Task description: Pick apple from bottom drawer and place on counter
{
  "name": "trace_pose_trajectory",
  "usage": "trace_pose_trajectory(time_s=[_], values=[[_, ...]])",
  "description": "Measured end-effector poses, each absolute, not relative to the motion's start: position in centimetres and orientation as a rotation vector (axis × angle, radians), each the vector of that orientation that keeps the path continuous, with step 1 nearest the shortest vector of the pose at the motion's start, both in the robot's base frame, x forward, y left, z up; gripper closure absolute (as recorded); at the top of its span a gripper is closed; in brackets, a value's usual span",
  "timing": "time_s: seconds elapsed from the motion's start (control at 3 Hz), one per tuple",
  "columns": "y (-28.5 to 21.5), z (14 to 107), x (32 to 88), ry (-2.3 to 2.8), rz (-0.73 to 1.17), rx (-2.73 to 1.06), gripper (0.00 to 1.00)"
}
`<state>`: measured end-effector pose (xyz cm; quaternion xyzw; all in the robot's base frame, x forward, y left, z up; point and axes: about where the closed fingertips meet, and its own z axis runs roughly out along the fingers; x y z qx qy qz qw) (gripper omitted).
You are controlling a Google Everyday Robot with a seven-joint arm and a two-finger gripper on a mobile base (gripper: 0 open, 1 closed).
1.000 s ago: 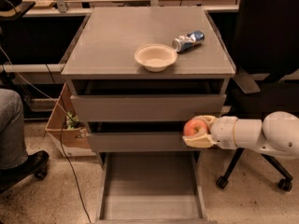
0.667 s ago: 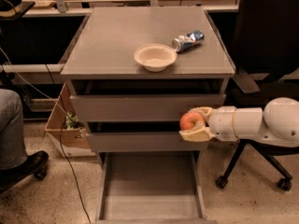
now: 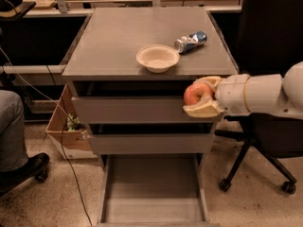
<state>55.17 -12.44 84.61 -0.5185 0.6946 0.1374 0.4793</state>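
Height is what separates this moment from a second ago: the small round red-orange apple (image 3: 196, 93) and the cream two-finger gripper (image 3: 194, 97) holding it have risen from the level of the middle grey drawer (image 3: 142, 144) to the front of the top grey drawer (image 3: 128, 109), just under the edge of the flat grey metal counter (image 3: 118, 37). The white arm reaches in from the right, as before. The gripper's fingers are clamped on the apple from above and below, one curled over its top and the other flat under it. The apple shows a red face with a paler yellowish patch, and it hangs in the air in front of the cabinet, right of centre. The deep grey bottom drawer (image 3: 151, 186) stands pulled out below. On the counter a shallow cream bowl (image 3: 157, 57) and a crushed blue-silver can (image 3: 191, 41) lie where they did.
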Motion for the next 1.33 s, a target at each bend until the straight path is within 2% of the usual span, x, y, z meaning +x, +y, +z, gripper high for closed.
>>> trace_pose_trajectory(time_s=[0.67, 1.0, 1.33], values=[[-13.7, 90.5, 62.4, 1.605, 0.228, -1.219, 1.0], [-14.7, 92.3, 68.1, 1.631, 0.225, -1.181, 1.0], [-15.2, 92.6, 71.5, 1.677, 0.243, -1.149, 1.0]])
